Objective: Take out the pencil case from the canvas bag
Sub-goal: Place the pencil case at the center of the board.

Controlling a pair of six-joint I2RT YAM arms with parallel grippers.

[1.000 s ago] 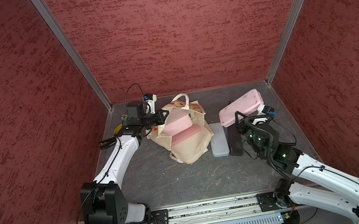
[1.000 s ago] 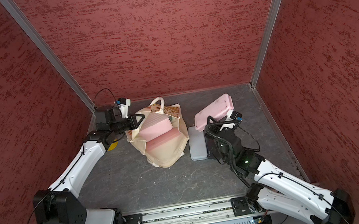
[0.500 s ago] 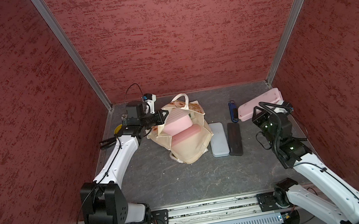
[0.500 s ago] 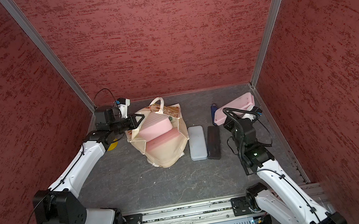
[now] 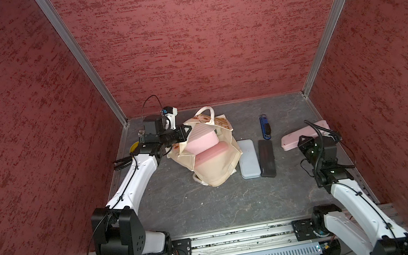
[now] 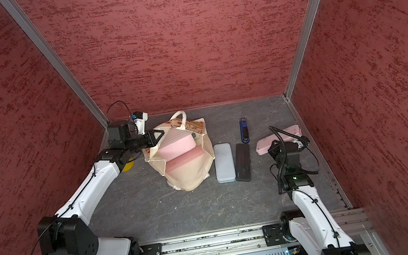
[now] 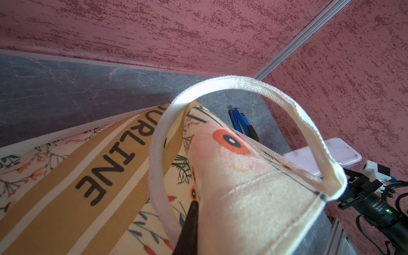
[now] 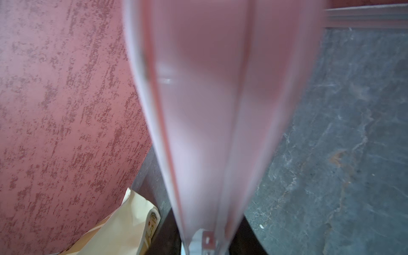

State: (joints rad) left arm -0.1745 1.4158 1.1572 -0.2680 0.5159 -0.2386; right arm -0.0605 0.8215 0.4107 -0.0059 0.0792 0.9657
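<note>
At far left, the left gripper (image 5: 184, 134) is clamped shut on the rim of the cream, floral-print canvas bag (image 5: 215, 169) and holds its mouth open. The left wrist view shows one black finger (image 7: 189, 223) pressed against the cloth. Risk: thin canvas can slip out of a pinch, and the mouth would then collapse over the two pink box-shaped items (image 5: 203, 145) inside.

Right of the bag, a grey-blue flat case (image 5: 247, 158) and a black flat case (image 5: 267, 158) lie side by side on the grey table (image 5: 205, 212). A blue stapler-like tool (image 5: 265, 126) lies farther back.

At far right, well apart from the bag, the pale pink rigid pencil case (image 5: 293, 140) is gripped by the right gripper (image 5: 304, 142). Whether the case touches the table cannot be told. Risk: most of the case projects beyond the jaws, so it may pivot, drop on release, or strike the nearby right wall.
</note>
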